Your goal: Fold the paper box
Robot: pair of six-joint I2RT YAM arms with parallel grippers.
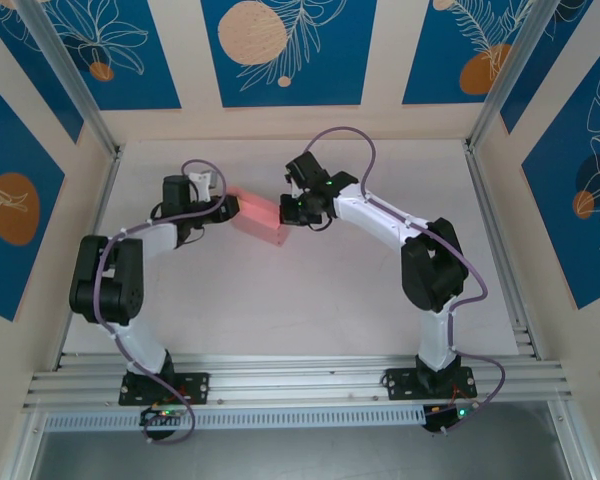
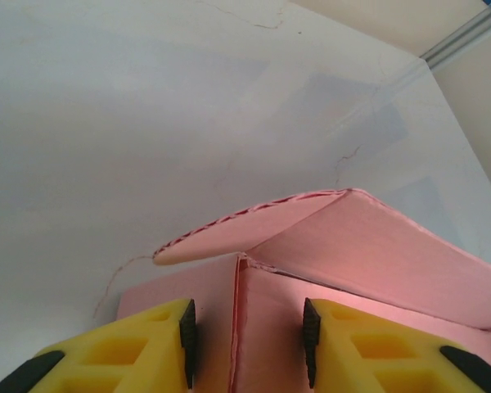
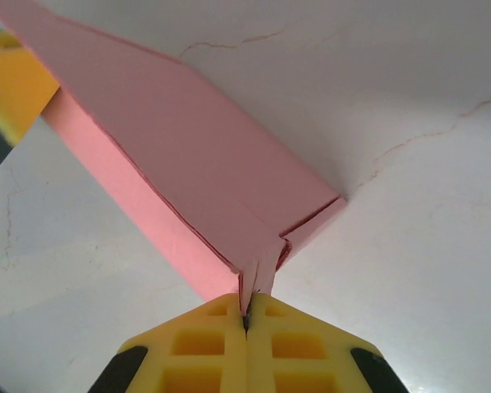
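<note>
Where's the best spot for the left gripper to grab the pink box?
Probably the thin end wall of the pink box, coming in from the left, opposite the right gripper pinching the other end's flap. That wall stands upright between the left gripper's open fingers.

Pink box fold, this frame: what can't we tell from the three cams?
1. Top external: both ends of the paper box are covered by the left gripper and right gripper; flap detail is too small.
2. Left wrist: whether the pads touch the card is unclear; the box's lower part is cut off by the bottom edge.
3. Right wrist: the box's far end runs off the top-left corner; the pinched tab is hidden between the shut fingers.
</note>
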